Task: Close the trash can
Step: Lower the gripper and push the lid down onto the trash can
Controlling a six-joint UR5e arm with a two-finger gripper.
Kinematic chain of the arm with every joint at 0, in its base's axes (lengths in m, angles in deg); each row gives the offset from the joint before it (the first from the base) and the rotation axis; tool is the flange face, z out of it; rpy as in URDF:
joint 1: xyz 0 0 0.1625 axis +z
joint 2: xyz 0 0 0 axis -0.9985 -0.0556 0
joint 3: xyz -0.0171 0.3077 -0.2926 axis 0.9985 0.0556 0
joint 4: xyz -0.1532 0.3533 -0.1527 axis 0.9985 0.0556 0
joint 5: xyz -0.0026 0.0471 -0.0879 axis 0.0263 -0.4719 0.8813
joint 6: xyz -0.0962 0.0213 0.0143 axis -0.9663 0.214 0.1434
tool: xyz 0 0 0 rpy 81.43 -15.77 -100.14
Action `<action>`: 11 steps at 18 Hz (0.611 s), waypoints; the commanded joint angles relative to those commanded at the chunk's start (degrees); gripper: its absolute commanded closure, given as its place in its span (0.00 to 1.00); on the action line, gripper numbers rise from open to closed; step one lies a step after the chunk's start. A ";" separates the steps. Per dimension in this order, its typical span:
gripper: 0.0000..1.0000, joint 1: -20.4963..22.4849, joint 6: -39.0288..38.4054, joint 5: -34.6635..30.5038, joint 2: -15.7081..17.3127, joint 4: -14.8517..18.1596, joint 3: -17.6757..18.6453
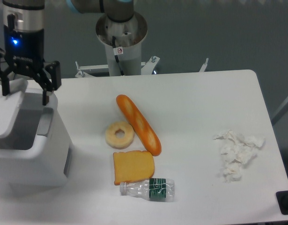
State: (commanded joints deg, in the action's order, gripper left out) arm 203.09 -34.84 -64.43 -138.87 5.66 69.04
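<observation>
I see the trash can (29, 140) at the far left edge of the table (195, 108), partly cut off by the frame. Its lid (8, 110) is tilted up, approx. half raised, w/ the grey inside of the bin visible under it. The grey latch tab (44, 122) sits on the can's right rim.

The gripper (24, 96) is above the can's rear section, fingers spread wide apart. The lid's upper edge sits between them; I cannot tell whether either finger touches it. A blue light shows on the wrist.

Other items, all well apart from the can:
- Baguette (138, 124), lying diagonally at table centre.
- Donut (119, 135), just left of baguette.
- Bread slice (133, 167), below donut.
- Plastic bottle (147, 189) on its side, touching the slice's lower edge.
- Crumpled tissue (236, 152), right side.
</observation>
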 joint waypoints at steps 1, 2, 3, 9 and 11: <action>0.00 0.00 0.09 0.00 -0.53 -0.09 0.00; 0.00 0.00 0.00 0.00 -0.97 0.00 -0.09; 0.00 0.00 0.00 -0.09 -1.23 0.00 -0.09; 0.00 0.00 0.00 -0.18 -1.76 -0.09 0.00; 0.00 0.09 0.00 -0.62 -2.20 -0.09 0.00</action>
State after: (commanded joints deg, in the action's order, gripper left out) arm 203.18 -34.84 -65.04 -141.07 5.58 69.04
